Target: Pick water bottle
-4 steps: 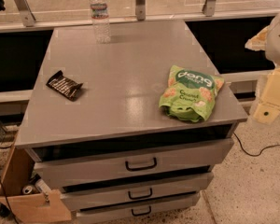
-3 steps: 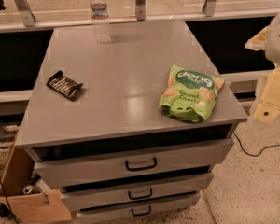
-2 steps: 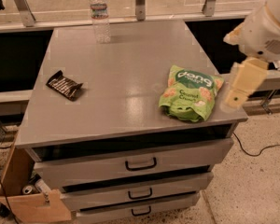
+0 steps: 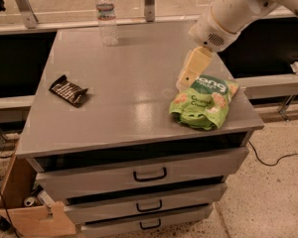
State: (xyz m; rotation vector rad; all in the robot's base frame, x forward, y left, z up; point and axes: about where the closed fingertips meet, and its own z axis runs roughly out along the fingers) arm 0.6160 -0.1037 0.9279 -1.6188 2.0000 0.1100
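The water bottle (image 4: 106, 16) stands upright at the far edge of the grey cabinet top (image 4: 124, 88), left of centre. It is clear plastic with a white cap and a pale label band. My gripper (image 4: 189, 72) hangs from the white arm (image 4: 233, 11) over the right part of the top, just above and behind the green snack bag (image 4: 204, 101). It is far to the right of the bottle and nearer to me than the bottle.
A dark candy wrapper (image 4: 68, 90) lies on the left part of the top. Drawers with handles (image 4: 150, 174) sit below. A cardboard box (image 4: 35, 217) stands on the floor at lower left. A rail with posts (image 4: 149, 1) runs behind the cabinet.
The arm has swung in from the right edge of view, leftward over the cabinet top, to above the snack bag. The bottle, bag and wrapper have not moved.
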